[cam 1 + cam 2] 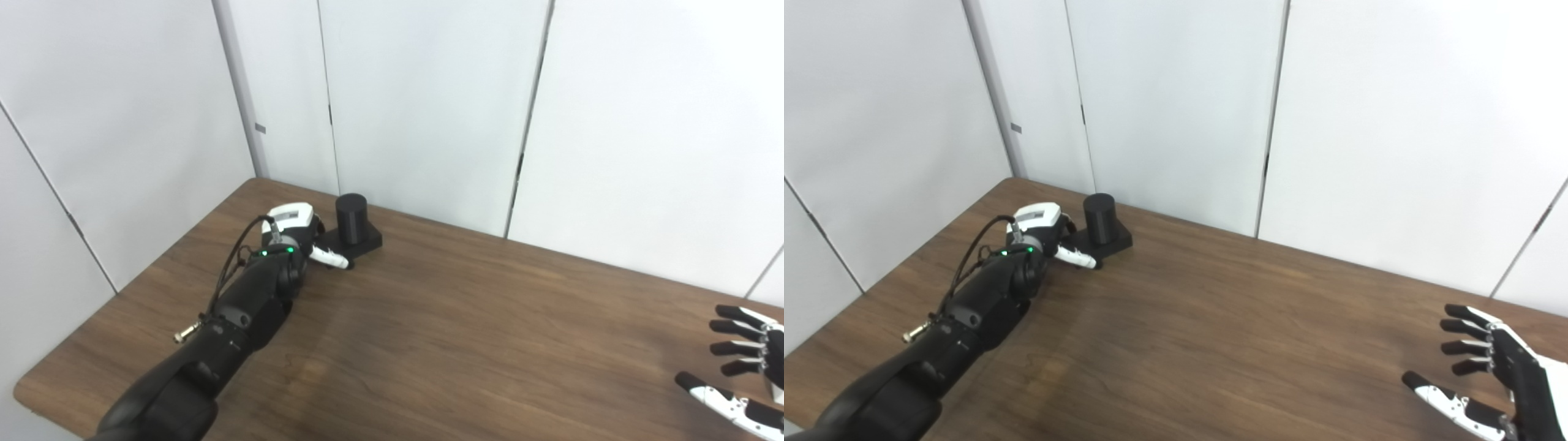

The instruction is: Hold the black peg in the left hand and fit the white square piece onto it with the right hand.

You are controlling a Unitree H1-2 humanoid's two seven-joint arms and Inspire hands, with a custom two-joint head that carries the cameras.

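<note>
The black peg [351, 215] is a short cylinder standing upright on a black square base [369, 240] at the far left of the wooden table [465, 318]. My left hand [301, 237] is right beside the base on its left. Its thumb [331, 258] sticks out along the base's front corner, and its other fingers are hidden behind the wrist. It does not hold the peg. My right hand [1488, 373] is open and empty with its fingers spread, low over the table's right front. No white square piece is in view.
White wall panels [429, 92] stand close behind the table's far edge, just behind the peg. The table's left corner [24, 389] lies beside my left forearm [245, 312].
</note>
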